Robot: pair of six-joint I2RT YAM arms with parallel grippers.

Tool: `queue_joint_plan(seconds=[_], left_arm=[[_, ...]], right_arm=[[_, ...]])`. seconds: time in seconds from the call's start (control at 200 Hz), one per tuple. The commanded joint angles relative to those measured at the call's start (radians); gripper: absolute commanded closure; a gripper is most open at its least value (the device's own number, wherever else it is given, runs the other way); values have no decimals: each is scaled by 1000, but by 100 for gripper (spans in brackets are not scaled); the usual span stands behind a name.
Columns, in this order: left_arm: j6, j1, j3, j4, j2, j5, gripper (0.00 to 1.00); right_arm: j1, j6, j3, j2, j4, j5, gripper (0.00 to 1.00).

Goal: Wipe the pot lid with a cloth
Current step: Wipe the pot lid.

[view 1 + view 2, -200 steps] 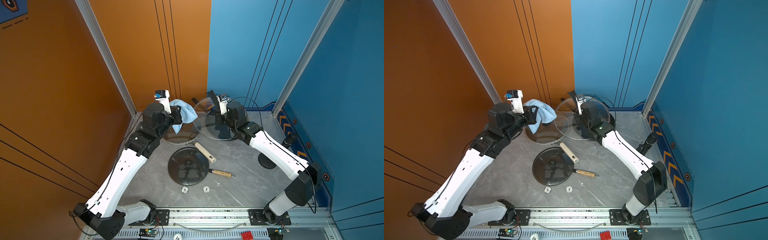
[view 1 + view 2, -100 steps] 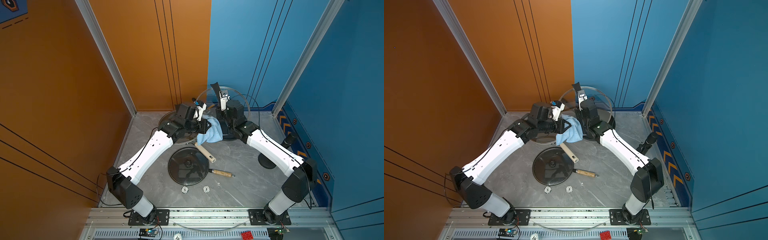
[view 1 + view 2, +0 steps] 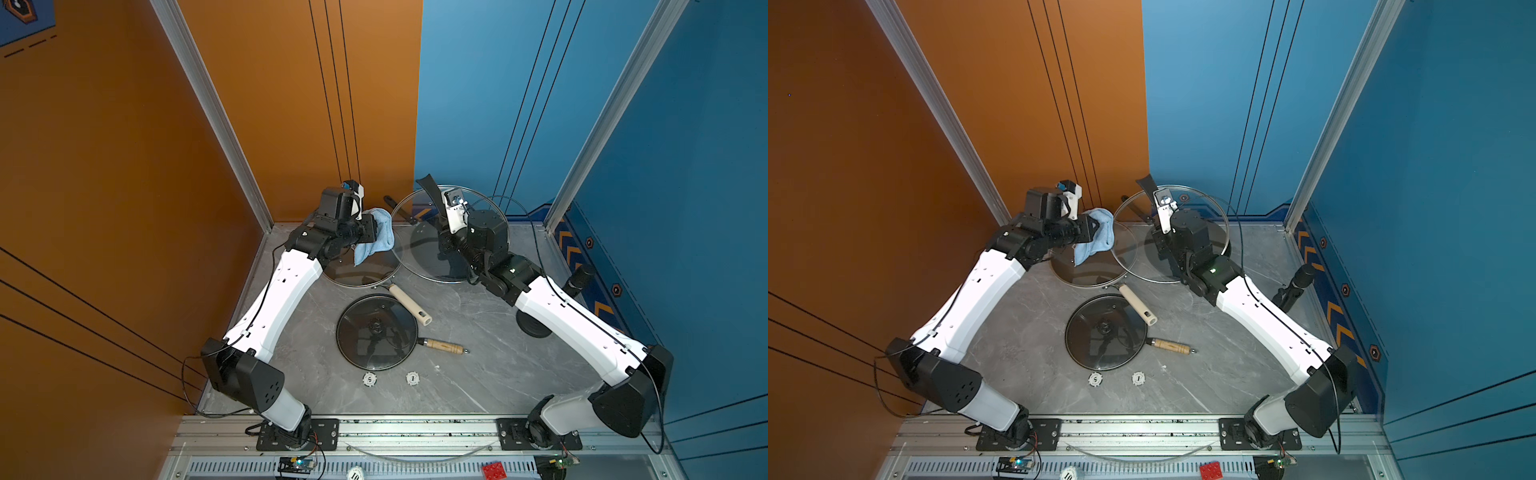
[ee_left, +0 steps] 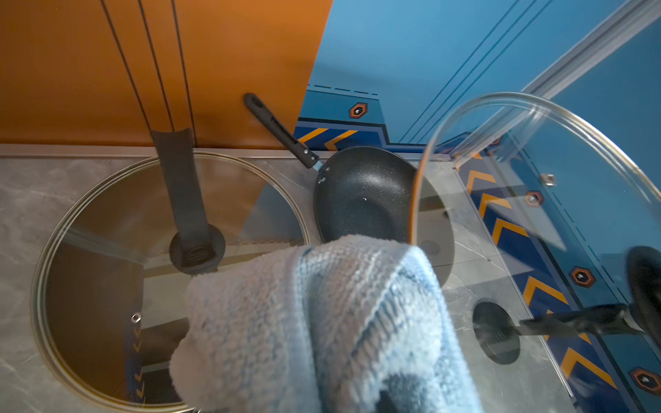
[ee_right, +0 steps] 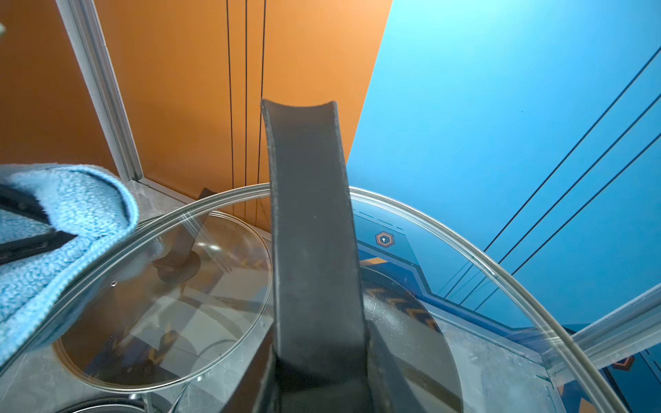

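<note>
1. Two arms split the work. The right gripper (image 3: 445,244) has hold of the glass pot lid (image 3: 415,216) by its black strap handle (image 5: 311,232). Its fingers are hidden in the wrist view, but the lid hangs from that arm alone, clear of the grey table (image 3: 478,332), so the grip is closed.
2. Lid attitude: tipped up on edge, not flat. Likely reason: this turns a broad glass face towards the other arm.
3. The left gripper (image 3: 370,232) is part open on the cloth (image 3: 376,247), light-blue microfibre bunched round the fingers. The wad probably serves as a soft leading face and spares the glass from the hard fingers.
4. Cloth position: in the air, at the lid's rim on the side nearest the left arm, above a second glass lid (image 3: 365,270) lying flat. Whether it is touching the rim or just short of it cannot be told.
5. A black frying pan (image 4: 365,196) sits on the table beyond the held lid. A dark lidded pan with a wooden handle (image 3: 376,332) lies well apart, nearer the arm bases. Neither is in play.
6. Judgement: the wad is being brought onto the glass. A push on a lid held only by its strap could swing it.
</note>
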Motion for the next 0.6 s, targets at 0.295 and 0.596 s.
queue_joint_plan(seconds=[0.295, 0.596], left_arm=[[28, -160, 9, 175, -122, 181, 75], [-82, -91, -99, 211, -18, 112, 76]], right_arm=[[15, -27, 96, 29, 148, -27, 98], [34, 1, 86, -34, 158, -60, 98]])
